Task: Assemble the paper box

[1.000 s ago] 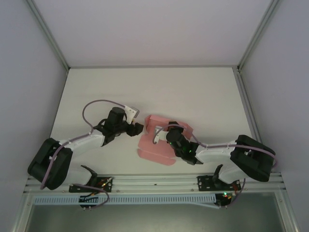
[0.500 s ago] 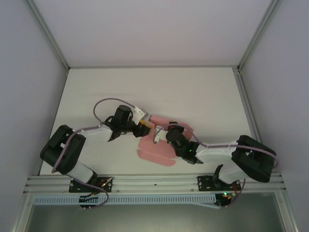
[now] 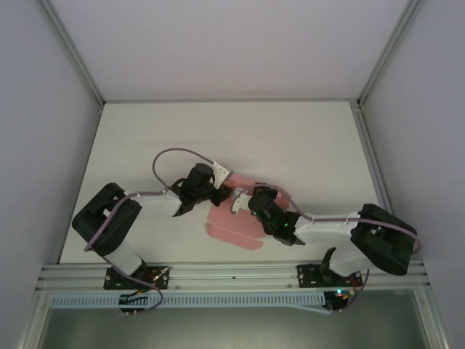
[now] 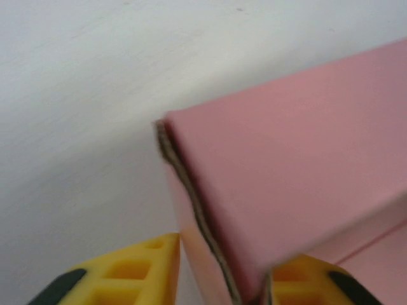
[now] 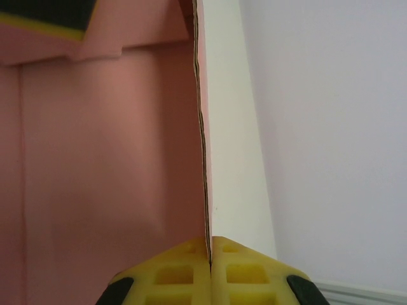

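The right gripper (image 5: 208, 244) is clamped on the paper box (image 5: 102, 159). Its yellow fingers (image 5: 172, 273) meet at the lower edge of the right wrist frame, with the thin card standing edge-on between them. Only the fingertips show; the rest is cut off below. A dark and yellow shape in the upper left corner is cropped too far to identify.

The left gripper (image 4: 229, 254) stands narrow, one yellow finger (image 4: 127, 270) on each side of a raised pink wall and not yet closed on the card. This view is blurred and the fingers are cropped at the bottom.

In the overhead view the paper box (image 3: 232, 225) lies low and centre on the white table (image 3: 290, 145), between the two arms. Its upper part is hidden under both wrists, so its folded shape is hard to make out.
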Controlling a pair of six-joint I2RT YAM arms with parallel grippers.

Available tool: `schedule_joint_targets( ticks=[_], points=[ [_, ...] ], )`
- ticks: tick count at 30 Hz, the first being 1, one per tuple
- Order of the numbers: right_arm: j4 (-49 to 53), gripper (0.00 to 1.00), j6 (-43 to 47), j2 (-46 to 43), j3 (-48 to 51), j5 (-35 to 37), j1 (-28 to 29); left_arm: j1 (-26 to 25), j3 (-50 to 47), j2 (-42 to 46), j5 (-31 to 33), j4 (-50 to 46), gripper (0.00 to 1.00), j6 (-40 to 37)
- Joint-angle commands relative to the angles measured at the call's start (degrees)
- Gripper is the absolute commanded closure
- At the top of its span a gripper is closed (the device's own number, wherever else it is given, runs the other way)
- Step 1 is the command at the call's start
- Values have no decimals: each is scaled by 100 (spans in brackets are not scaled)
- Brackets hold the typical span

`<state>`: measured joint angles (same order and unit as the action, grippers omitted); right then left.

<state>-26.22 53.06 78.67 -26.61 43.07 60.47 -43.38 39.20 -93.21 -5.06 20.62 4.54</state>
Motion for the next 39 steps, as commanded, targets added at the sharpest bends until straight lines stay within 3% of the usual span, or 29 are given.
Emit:
schedule_joint_targets(
  ticks=[1,9,12,14,22,24,30,32,34,38,39],
  points=[
    [260,100,-256,-83,-96,-189,13,-35,101,-135,835,74,83,32],
    [494,100,-403,-75,-155,-22,17,-296,-5,-215,2982,-112,98,245],
    [630,100,-470,-55,-196,29,9,-460,53,-235,4007,-383,100,231],
    [673,100,-519,-39,-213,46,11,-499,70,-240,4371,-434,100,350],
    [939,100,-783,34,-286,-265,11,-671,44,-455,4295,111,98,605],
    [967,100,-840,82,-300,-334,11,-688,-122,-432,3729,520,85,439],
    [1174,100,-1014,122,-373,-586,9,-674,-651,-131,2715,1282,71,372],
    [1216,99,-1094,86,-389,-666,18,-672,-733,-70,2599,1406,73,396],
    [1430,96,-1251,-3,-479,-856,18,-676,-778,-57,2496,1503,81,355],
    [1890,83,-1657,-392,-646,-1402,25,-673,-747,-135,2511,1552,89,326],
    [2027,75,-1727,-553,-677,-1583,27,-674,-764,-142,2502,1588,91,288]
  ],
)
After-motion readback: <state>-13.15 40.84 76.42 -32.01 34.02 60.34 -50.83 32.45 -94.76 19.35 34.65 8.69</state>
